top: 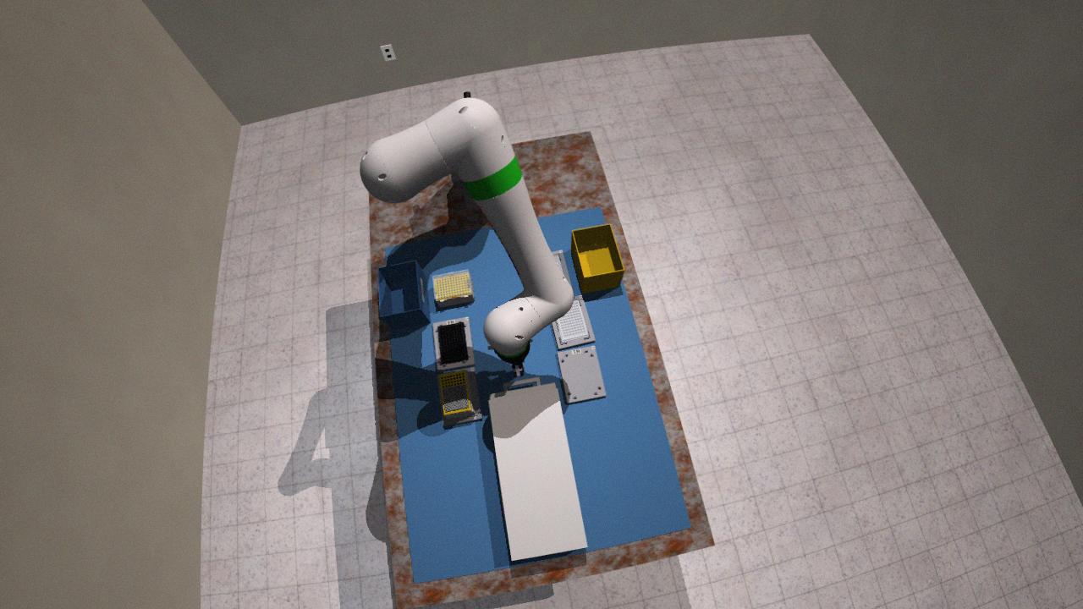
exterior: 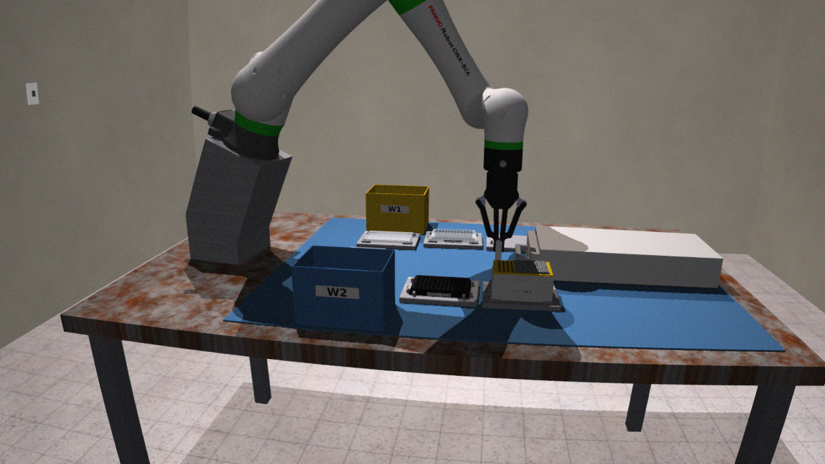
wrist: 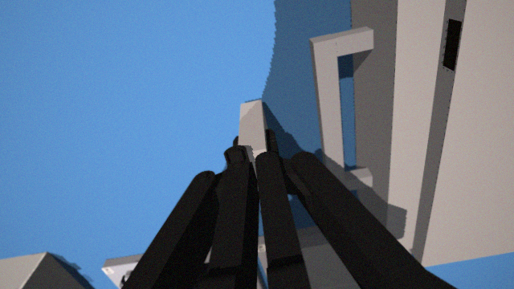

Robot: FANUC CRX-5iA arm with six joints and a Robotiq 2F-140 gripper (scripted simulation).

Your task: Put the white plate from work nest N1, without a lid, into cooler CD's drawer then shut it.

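White plate (top: 575, 326), the task's item, is out of sight in the drawer; the nest nearest the cooler on the far row of the blue mat (exterior: 634, 323) is empty; I take this nest for N1, though its label is too small to read. Bench (exterior: 144, 288): carries the mat and every fixture. Arm (exterior: 450, 63): reaches from its pedestal down to the front end of the cooler. Cooler CD (exterior: 628, 254): long pale housing, square on the mat. No drawer floor or ribs show in any view and no amber light is visible on its front, so I judge the drawer shut or very nearly so. Blue bin (exterior: 340, 291) and yellow bin (exterior: 396, 207): upright, at the base end of the mat. Tip box (exterior: 522, 280): seated in its nest just beside the cooler's front, on the near side; whether its lid is latched cannot be read. Bar handle (wrist: 327, 100): stands clear of the drawer front, with mat visible through the gap behind it. Hand (exterior: 498, 245): points straight down, fingers fully together and holding nothing, tips low on the base side of the handle, beside the bar and not behind it. Progress, as judged: the plate is in the drawer and the drawer has been pushed shut. Only drawing the hand away remains.
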